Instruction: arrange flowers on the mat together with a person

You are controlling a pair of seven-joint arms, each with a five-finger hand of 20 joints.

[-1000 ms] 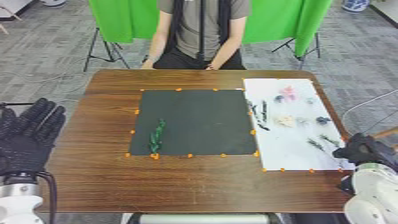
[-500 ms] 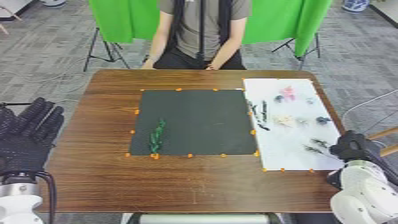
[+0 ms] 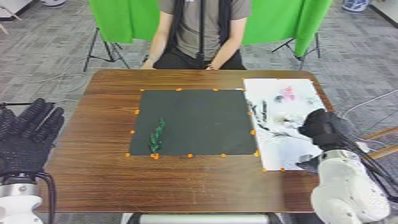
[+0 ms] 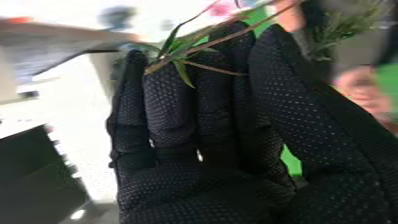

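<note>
On the dark mat (image 3: 194, 112), one green sprig (image 3: 156, 136) placed. Right hand (image 3: 325, 125) pinching a leafy stem (image 4: 188, 51) over the white sheet (image 3: 282, 159); pink flower (image 3: 288, 93) unplaced there. Early stage, most left.

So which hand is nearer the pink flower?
Right. The right hand is over the white sheet, on the robot's side of the pink flower; the left hand is farther, by the table's left edge.

The left hand (image 3: 25, 142) and right hand (image 3: 325, 129) are wearing black gloves, pale specks dotting the fabric (image 4: 222, 195). Rounded white casing is covering both arms (image 3: 349, 192); a silvery collar (image 3: 18, 179) is ringing the left wrist, dark cables (image 3: 52, 192) running alongside.
</note>
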